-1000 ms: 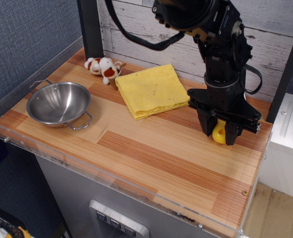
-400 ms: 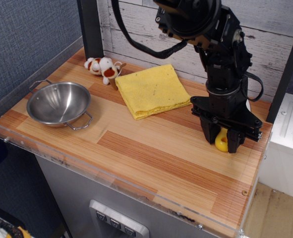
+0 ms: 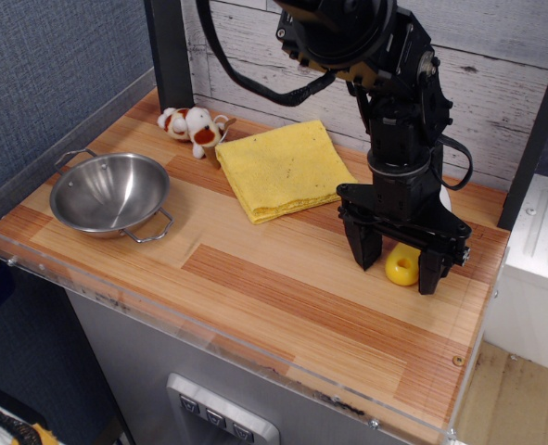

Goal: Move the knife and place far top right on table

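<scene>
My gripper [image 3: 401, 264] is spread wide now, the two black fingers [image 3: 364, 247] standing well apart on either side of the knife [image 3: 402, 265], and nothing is clamped between them. A moment ago those fingers were closed tight on the yellow handle; they have since let go and parted, so the knife is released. I see its chunky yellow handle with the hole in the end lying on the surface [image 3: 283, 297] at the right side of the frame, between my fingertips and touching neither, as far as I can tell. A sliver of white behind my wrist may be the blade, but my own arm hides most of it.

I judge the placing is essentially done: the knife rests toward the far right end of the wood, close to the back wall and near the right rim. What remains is to lift straight up and clear without nudging the handle, since my fingers flank it closely.

Elsewhere, the yellow cloth [image 3: 283, 170] lies folded at upper centre, the steel bowl [image 3: 109, 193] sits at the left, and the little plush dog [image 3: 192, 126] lies at upper left, all well apart from me.
</scene>
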Available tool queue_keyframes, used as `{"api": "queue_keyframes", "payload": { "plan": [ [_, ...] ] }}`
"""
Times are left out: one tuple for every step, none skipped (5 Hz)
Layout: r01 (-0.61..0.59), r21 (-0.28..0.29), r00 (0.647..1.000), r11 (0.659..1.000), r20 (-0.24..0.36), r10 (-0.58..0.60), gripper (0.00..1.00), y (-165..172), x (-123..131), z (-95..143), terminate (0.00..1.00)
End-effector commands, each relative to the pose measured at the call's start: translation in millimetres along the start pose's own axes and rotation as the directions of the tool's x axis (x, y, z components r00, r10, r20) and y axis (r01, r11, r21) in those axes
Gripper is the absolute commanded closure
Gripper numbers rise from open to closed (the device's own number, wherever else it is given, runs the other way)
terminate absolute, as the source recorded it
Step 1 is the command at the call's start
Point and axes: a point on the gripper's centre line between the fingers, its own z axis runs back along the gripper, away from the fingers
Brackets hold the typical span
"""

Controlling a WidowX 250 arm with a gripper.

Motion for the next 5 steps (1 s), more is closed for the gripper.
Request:
{"api": "queue_keyframes", "payload": {
  "plan": [
    [-0.005,-0.015,0.997,1.0,0.076,0.006,0.0,1,3,30,0.0],
    [0.0,-0.001,0.993,1.0,0.117,0.0,0.0,1,-4,54,0.0],
    [-0.007,-0.012,0.986,1.0,0.167,0.009,0.0,6,-11,84,0.0],
    [-0.025,-0.017,0.977,1.0,0.212,0.028,0.0,17,-27,117,0.0],
    [-0.062,-0.014,0.965,0.998,0.254,0.064,0.0,32,-44,142,0.0]
  ]
}}
